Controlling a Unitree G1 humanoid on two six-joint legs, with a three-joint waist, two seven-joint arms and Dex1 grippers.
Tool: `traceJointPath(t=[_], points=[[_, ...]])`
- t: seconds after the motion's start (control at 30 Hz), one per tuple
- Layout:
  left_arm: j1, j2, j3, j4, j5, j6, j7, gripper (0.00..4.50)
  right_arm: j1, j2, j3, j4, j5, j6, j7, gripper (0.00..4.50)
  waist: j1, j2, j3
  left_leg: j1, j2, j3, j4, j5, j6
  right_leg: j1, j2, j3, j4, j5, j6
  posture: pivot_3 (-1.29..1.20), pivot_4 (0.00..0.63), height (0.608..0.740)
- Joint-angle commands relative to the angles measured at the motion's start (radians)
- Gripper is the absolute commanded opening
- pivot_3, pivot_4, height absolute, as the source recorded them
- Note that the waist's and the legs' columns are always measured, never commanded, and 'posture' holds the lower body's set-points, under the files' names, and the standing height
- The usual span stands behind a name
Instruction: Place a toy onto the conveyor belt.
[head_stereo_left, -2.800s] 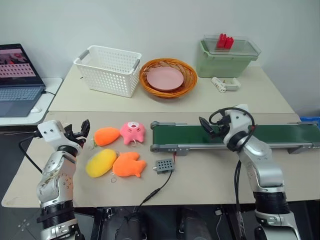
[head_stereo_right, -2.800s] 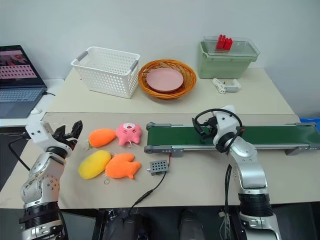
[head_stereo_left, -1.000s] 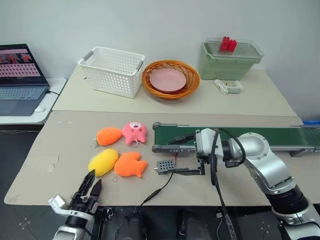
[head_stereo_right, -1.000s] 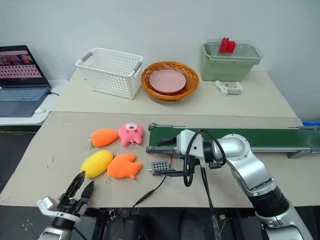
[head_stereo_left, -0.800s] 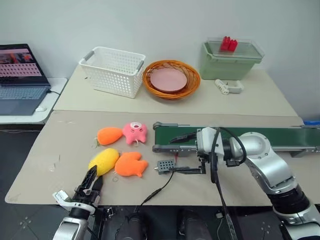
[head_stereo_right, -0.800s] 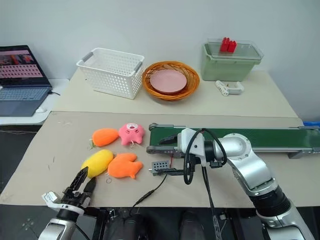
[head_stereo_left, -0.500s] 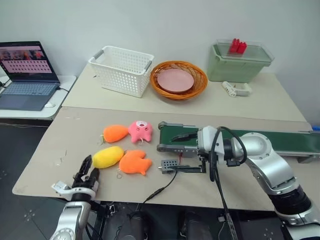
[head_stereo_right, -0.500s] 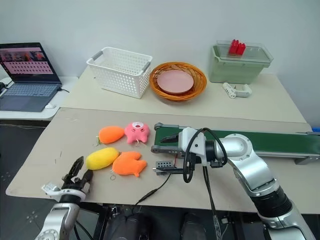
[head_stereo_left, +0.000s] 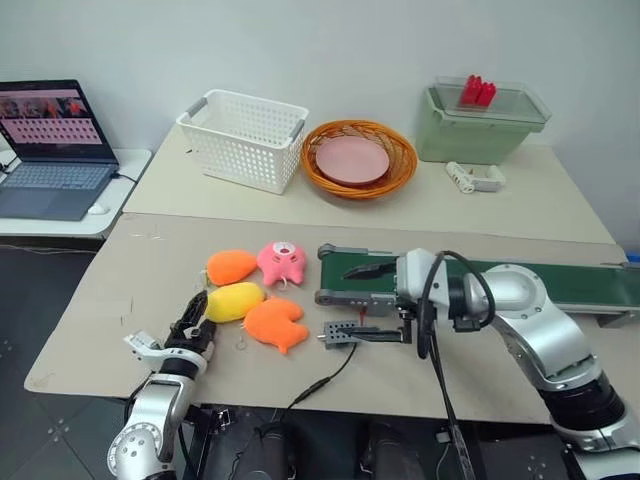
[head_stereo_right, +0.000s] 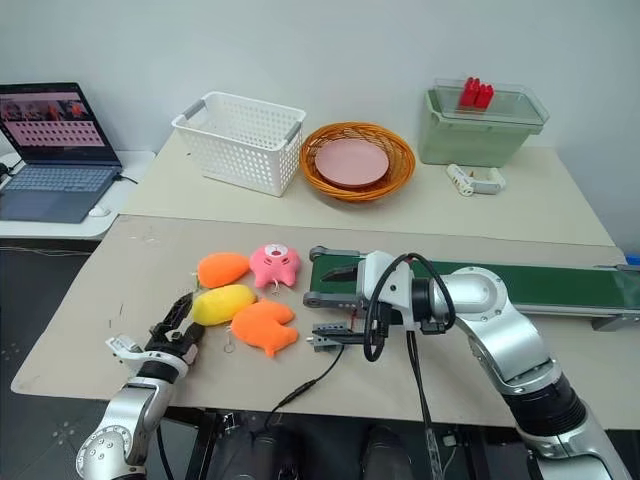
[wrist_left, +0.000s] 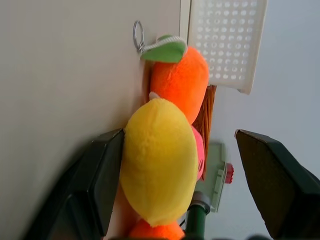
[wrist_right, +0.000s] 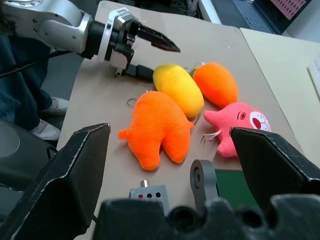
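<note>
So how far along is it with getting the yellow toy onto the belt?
Nothing is delivered yet: the conveyor belt carries no toy. In hand: the open left gripper has reached the yellow toy, one finger beside it, not closed. Left: grasp, lift, carry to the belt, release.
</note>
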Motion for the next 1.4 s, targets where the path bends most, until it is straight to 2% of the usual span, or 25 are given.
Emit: traceJointPath(t=[0.03, 0.33, 0.43, 0.7, 0.73, 0.9, 1.03, 1.2, 1.4], points=[[-0.010, 0.002, -0.012, 0.038, 0.010, 0.023, -0.035, 3.76, 0.005, -0.006, -0.036, -0.039, 0.018, 0.008, -0.012, 4.50, -0.003, 0.000, 0.000, 0.000, 0.000, 0.000, 0.000, 0.000, 0.000, 0.000, 0.000, 0.000, 0.000, 0.000, 0.000, 0.00, 0.150, 0.740], [-0.043, 0.037, -0.007, 0.138, 0.096, 0.032, -0.100, 3.76, 0.012, -0.006, -0.044, -0.049, 0.022, 0.017, -0.023, 4.50, 0.000, 0.008, -0.004, 0.002, 0.000, 0.000, 0.000, 0.001, -0.001, 0.001, 0.000, 0.000, 0.001, -0.002, 0.003, 0.00, 0.150, 0.740], [-0.050, 0.044, 0.000, 0.166, 0.108, 0.038, -0.121, 3.08, 0.011, -0.003, -0.046, -0.047, 0.022, 0.018, -0.025, 4.50, -0.001, 0.012, -0.007, 0.002, 0.000, 0.000, 0.000, 0.000, -0.002, 0.001, 0.000, 0.000, 0.001, -0.003, 0.005, 0.00, 0.150, 0.740], [-0.067, 0.050, 0.023, 0.216, 0.137, 0.055, -0.163, 0.28, 0.007, -0.002, -0.052, -0.046, 0.025, 0.020, -0.026, 4.50, -0.005, 0.023, -0.013, 0.003, 0.000, 0.000, -0.002, 0.001, -0.002, 0.001, 0.000, 0.000, 0.001, -0.003, 0.005, 0.00, 0.150, 0.740], [-0.068, 0.050, 0.025, 0.217, 0.139, 0.058, -0.167, 0.10, 0.008, -0.003, -0.052, -0.045, 0.022, 0.021, -0.027, 4.50, -0.006, 0.024, -0.014, 0.004, 0.000, 0.000, -0.002, 0.001, -0.002, 0.002, 0.000, 0.000, 0.001, -0.004, 0.006, 0.00, 0.150, 0.740], [-0.058, 0.048, 0.022, 0.142, 0.164, 0.052, -0.189, 0.04, 0.010, -0.006, -0.047, -0.037, 0.010, 0.017, -0.027, 4.50, -0.010, 0.024, -0.014, 0.006, 0.001, 0.000, -0.002, 0.000, -0.005, 0.003, 0.000, 0.000, 0.001, -0.004, 0.006, 0.00, 0.150, 0.740], [-0.038, 0.038, 0.040, 0.029, 0.127, 0.053, -0.146, 0.04, 0.008, -0.006, -0.047, -0.029, 0.008, 0.014, -0.024, 4.50, -0.015, 0.020, -0.011, 0.005, 0.000, 0.000, -0.004, 0.001, -0.003, 0.001, 0.000, 0.001, 0.000, -0.004, 0.006, 0.00, 0.150, 0.740], [-0.026, 0.038, 0.069, -0.126, 0.042, 0.041, -0.043, 0.04, 0.000, -0.004, -0.047, -0.014, 0.003, 0.007, -0.022, 4.50, -0.016, 0.009, -0.005, -0.001, 0.000, -0.001, -0.005, 0.001, -0.002, -0.005, 0.000, 0.001, 0.000, 0.000, 0.000, 0.00, 0.150, 0.740], [-0.066, 0.067, 0.058, -0.271, -0.040, 0.011, 0.076, 0.04, -0.003, 0.002, -0.038, 0.002, -0.002, -0.006, -0.018, 4.50, -0.017, 0.005, -0.003, -0.004, 0.000, 0.000, -0.005, 0.002, -0.004, -0.007, 0.000, 0.001, -0.001, 0.000, -0.001, 0.00, 0.150, 0.740]])
